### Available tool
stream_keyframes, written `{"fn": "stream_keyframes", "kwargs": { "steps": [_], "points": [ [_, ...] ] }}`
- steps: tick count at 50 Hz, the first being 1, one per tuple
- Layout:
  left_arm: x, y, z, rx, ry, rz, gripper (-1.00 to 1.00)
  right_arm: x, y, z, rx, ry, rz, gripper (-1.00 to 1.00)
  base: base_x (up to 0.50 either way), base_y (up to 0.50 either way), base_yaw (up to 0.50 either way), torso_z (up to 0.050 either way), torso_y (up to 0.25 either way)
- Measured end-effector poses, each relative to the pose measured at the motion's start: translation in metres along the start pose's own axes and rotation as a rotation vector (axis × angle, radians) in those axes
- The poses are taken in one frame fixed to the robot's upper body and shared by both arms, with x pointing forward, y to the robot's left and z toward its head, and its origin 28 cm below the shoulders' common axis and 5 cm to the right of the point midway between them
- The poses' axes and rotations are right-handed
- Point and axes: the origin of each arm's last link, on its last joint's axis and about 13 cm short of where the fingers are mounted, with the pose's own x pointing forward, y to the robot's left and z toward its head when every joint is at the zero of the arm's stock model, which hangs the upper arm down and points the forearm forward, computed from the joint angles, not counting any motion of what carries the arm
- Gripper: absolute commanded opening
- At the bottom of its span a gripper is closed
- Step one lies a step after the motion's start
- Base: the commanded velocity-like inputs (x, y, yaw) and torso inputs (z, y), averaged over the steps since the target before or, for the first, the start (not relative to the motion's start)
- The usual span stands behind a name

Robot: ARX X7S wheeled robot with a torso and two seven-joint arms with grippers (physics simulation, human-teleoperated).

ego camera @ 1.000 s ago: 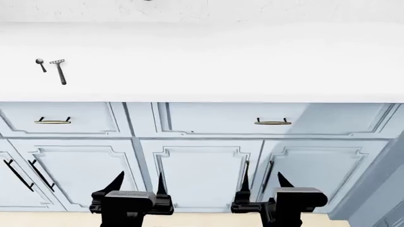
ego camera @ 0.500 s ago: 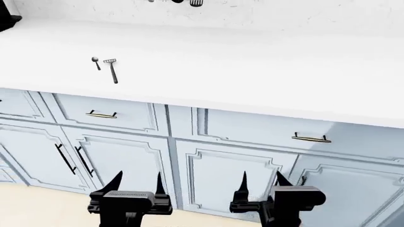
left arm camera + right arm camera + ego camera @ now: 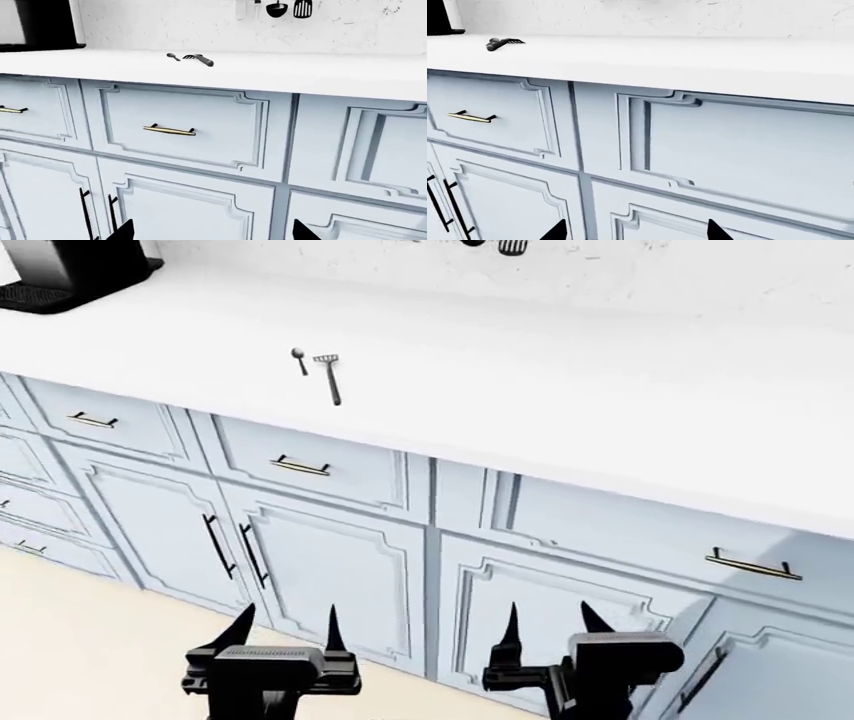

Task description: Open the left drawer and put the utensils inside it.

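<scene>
Two black grippers, left [image 3: 284,628] and right [image 3: 547,625], we are holding agape, empty | narrow pale blue-grey drawer [image 3: 310,462] staying shut | dark grey spoon [image 3: 299,359] and slotted spatula [image 3: 330,376] lying on white counter [image 3: 561,400]

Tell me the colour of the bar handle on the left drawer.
Brass-gold, on the pale blue-grey left drawer; its bar handle shows best in the left wrist view.

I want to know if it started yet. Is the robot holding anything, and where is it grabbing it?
Nothing. Both end effectors, left and right, are open and empty. The spoon and spatula lie on the counter.
</scene>
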Motion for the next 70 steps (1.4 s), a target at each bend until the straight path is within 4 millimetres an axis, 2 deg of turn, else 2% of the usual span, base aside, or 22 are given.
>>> {"fn": "stream_keyframes", "kwargs": {
  "steps": [17,31,36,43,50,55,61,70],
  "points": [
    [0.0,0.0,0.0,0.002,-0.001,0.003,1.0,0.0,0.001,0.0,-0.003,-0.001,0.005,1.0,-0.01,0.03,0.47,0.05,0.0],
    [-0.001,0.0,-0.001,0.0,-0.005,-0.003,1.0,0.0,0.001,0.001,0.031,0.012,0.01,1.0,-0.01,0.03,0.0,0.0,0.0],
    [-0.002,0.0,-0.002,-0.003,-0.003,-0.004,1.0,0.0,0.0,0.012,0.028,0.032,0.013,1.0,0.0,0.0,0.0,0.0,0.0],
    [-0.002,0.001,-0.003,-0.008,0.0,-0.005,1.0,0.002,-0.003,0.056,0.014,0.049,0.029,1.0,0.0,0.0,0.0,0.0,0.0],
    [-0.002,0.001,-0.003,-0.009,-0.001,-0.005,1.0,0.01,-0.007,0.119,0.021,0.076,0.046,1.0,0.0,0.0,0.0,0.0,0.0],
    [-0.001,0.001,-0.002,-0.008,-0.002,-0.005,1.0,0.023,-0.009,0.158,0.052,0.149,-0.005,1.0,0.0,0.0,0.0,0.0,0.0],
    [-0.001,0.0,-0.003,-0.008,-0.001,-0.007,1.0,0.034,-0.005,0.21,0.033,0.21,0.031,1.0,0.0,0.0,0.0,0.0,0.0],
    [-0.001,0.0,-0.003,-0.007,0.0,-0.007,1.0,0.068,-0.018,0.288,-0.03,0.203,0.033,1.0,0.0,0.0,0.0,0.0,0.0]
  ]
}}
